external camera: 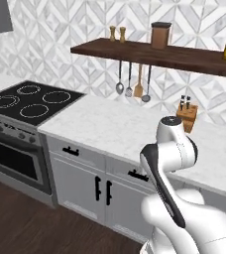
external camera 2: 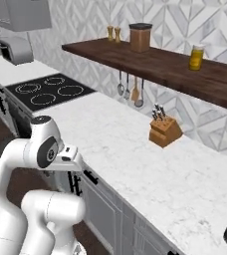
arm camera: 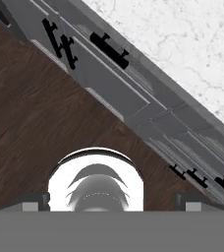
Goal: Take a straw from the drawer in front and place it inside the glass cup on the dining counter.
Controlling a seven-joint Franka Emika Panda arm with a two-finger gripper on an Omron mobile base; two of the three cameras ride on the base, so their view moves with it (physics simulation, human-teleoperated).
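Hand (arm camera: 112,203) spread wide and empty above dark wood floor (arm camera: 40,113), drawer (arm camera: 115,58) closed.

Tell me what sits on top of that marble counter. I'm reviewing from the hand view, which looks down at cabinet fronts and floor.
Observer: A wooden knife block stands on the counter, back near the wall.
Operator: Anything beside the counter?
Observer: A black cooktop adjoins its left end, with an oven below.
Operator: And above it?
Observer: A dark wooden shelf runs along the wall, with utensils hanging under it.
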